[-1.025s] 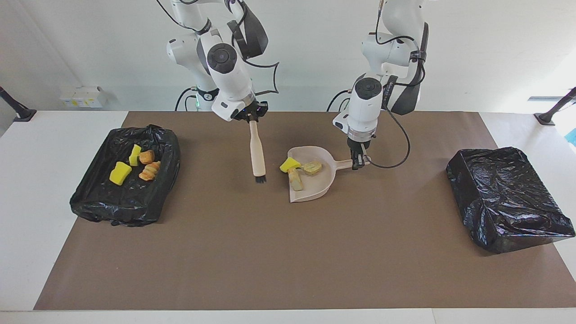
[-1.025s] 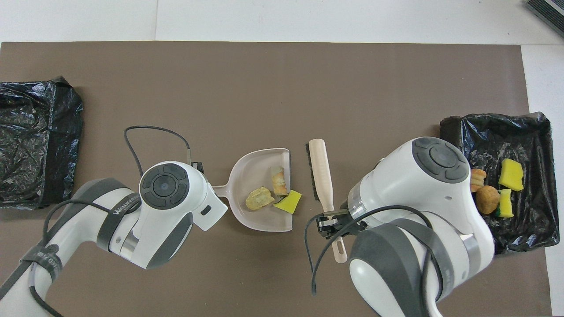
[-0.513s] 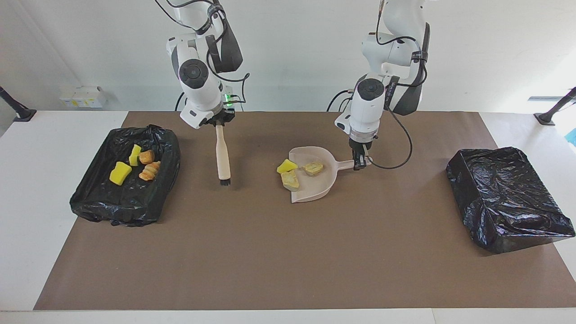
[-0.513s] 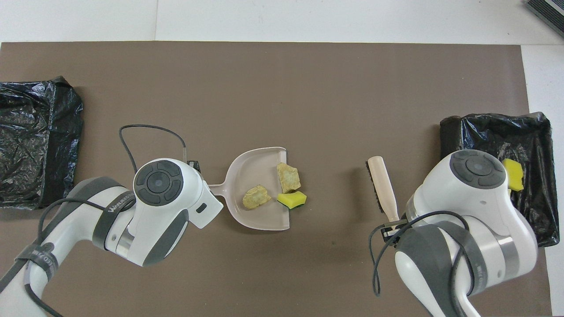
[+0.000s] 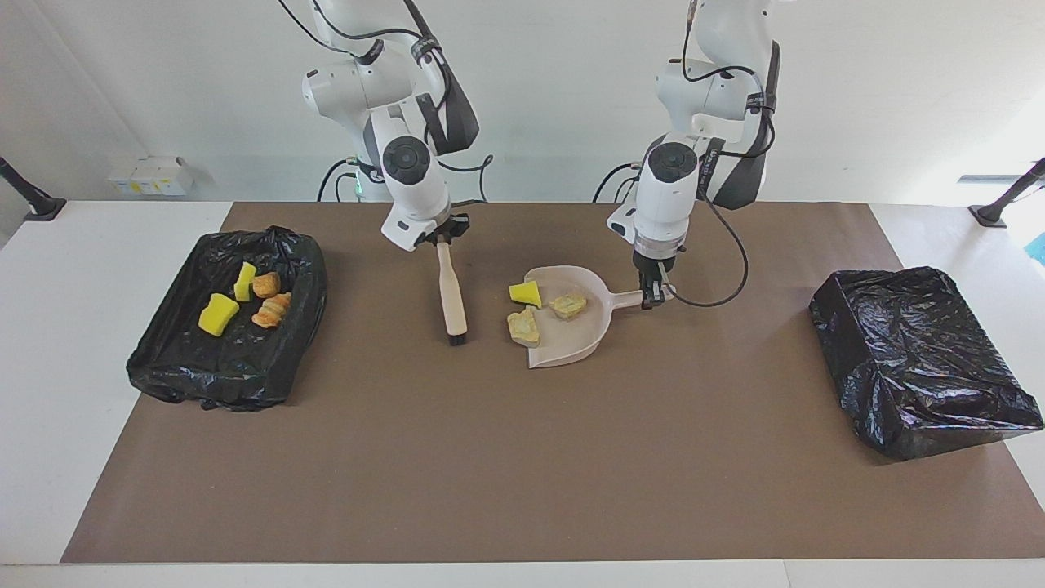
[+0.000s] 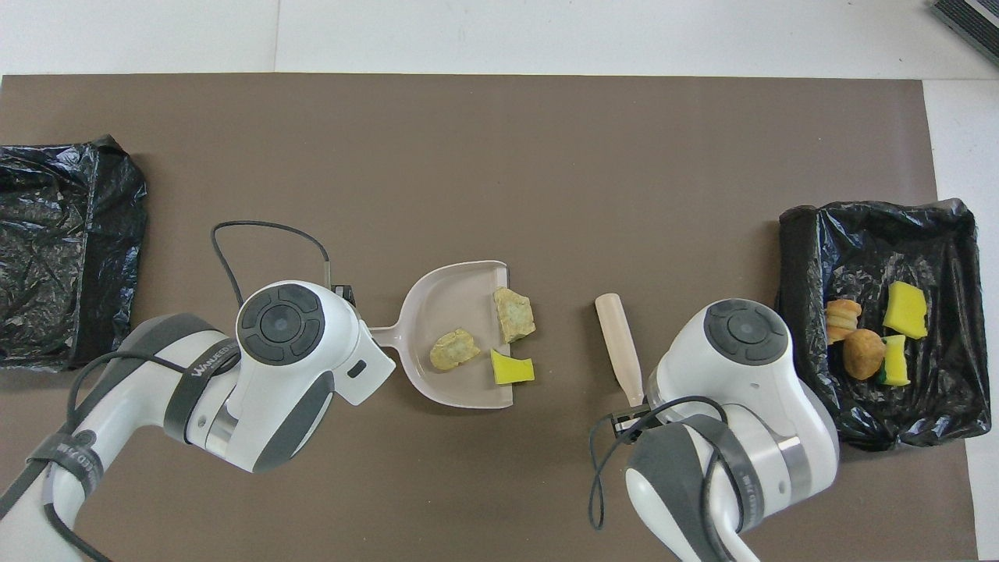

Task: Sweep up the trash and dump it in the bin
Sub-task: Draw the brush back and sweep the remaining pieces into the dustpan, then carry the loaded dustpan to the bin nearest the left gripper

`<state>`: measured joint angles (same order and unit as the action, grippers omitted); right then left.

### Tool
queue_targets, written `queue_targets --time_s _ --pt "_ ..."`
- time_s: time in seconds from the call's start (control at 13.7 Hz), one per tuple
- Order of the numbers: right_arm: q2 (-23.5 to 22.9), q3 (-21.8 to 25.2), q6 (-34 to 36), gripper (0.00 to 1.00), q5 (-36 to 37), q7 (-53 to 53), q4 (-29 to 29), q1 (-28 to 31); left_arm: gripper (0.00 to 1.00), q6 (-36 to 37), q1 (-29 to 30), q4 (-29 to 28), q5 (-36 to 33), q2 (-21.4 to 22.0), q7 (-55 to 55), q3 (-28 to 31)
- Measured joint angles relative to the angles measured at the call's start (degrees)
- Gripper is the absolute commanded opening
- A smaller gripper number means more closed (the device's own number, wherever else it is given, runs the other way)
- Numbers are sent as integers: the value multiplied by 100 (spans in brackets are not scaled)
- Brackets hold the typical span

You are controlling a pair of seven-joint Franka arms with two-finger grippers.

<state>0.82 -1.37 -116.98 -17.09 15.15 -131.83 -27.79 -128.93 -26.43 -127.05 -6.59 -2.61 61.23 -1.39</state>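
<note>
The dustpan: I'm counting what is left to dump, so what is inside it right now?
One tan lump lies fully inside the dustpan. At its open lip sit another tan lump and a yellow sponge piece. Nothing covers the pan's inside.

Table's white [image 5: 49,343] with a big brown mat [image 5: 522,457] covering most of it. Sitting on the mat: a beige dustpan [image 5: 584,327] about mid-table, a black-bagged bin [image 5: 229,327] at the right arm's end, and another black-bagged bin [image 5: 922,359] at the left arm's end. Both bins hang partly off the mat onto the white.
</note>
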Motion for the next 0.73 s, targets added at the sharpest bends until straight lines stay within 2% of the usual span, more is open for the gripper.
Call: queue_targets --time_s 0.22,0.37,0.59,0.73 --pt "-219 -16 -530 0 -931 218 276 -413 0 0 0 0 0 0 0 0" --pt "-332 -17 -726 0 -1280 223 532 -585 0 0 0 0 1 0 0 0" --pt "-492 -14 -699 0 -1297 349 901 -698 0 -11 14 -3 91 0 11 0" --pt "-526 -1 -500 0 -974 349 960 -699 0 -106 76 -9 522 -28 256 6"
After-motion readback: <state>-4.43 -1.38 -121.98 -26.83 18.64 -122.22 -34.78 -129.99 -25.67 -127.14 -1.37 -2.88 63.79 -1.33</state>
